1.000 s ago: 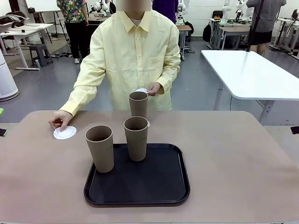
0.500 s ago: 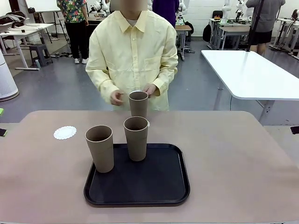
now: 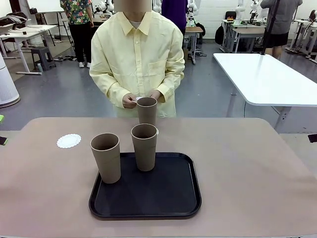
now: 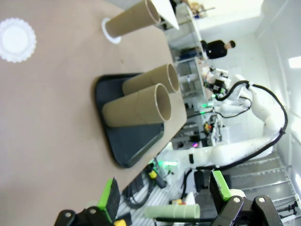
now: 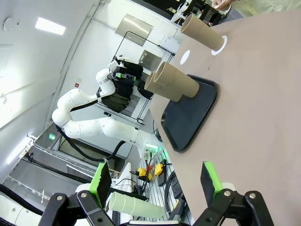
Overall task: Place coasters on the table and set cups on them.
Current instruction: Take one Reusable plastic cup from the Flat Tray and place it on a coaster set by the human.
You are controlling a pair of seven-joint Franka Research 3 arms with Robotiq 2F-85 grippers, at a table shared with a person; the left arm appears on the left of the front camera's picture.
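Jaws on the left gripper and the right gripper stand wide apart with nothing between them. On the beige table, one bare doily lies at centre left of the front view. Two tumblers stand on the black tray: the left tumbler at its left edge, the middle tumbler near its far rim. Behind them the far tumbler sits on a second doily. The person's hand is just beside its rim, holding something white too small to identify. The tumblers look light, stiff and matte, yet tall enough to tip. I would grip one around the body above the middle, where the taper resists slipping. The doilies seem flimsy paper, best pinched at the scalloped edge.
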